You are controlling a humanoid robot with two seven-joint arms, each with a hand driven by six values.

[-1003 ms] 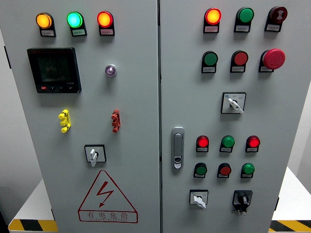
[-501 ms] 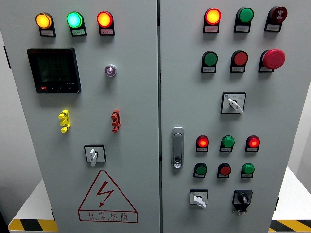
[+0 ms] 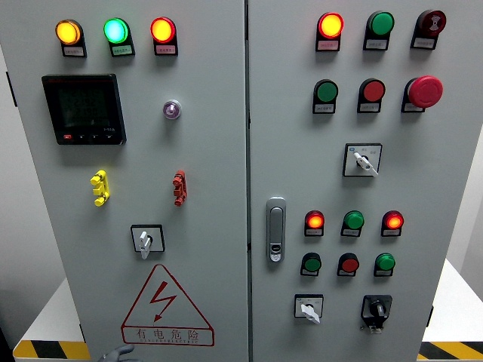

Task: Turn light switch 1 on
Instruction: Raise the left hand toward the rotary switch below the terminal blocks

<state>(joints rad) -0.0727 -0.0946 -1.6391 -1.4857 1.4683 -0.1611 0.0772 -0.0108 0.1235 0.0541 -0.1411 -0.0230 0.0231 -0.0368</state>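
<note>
Part of the left hand (image 3: 115,353) was seen at the very bottom edge, low in front of the cabinet (image 3: 211,173). So little of it was shown that it could not be told if it was open or closed. Nothing was seen to be held. No switch was touched yet, so the job was judged to be only just begun. Light switch 1 could not be picked out, as the labels were too small. It was thought to be somewhere on the cabinet front, well above the hand. Four turn switches were counted: the left-door switch (image 3: 146,240) and three on the right door (image 3: 453,166). Three lit lamps (image 3: 115,31) were counted above one screen (image 3: 83,109).
</note>
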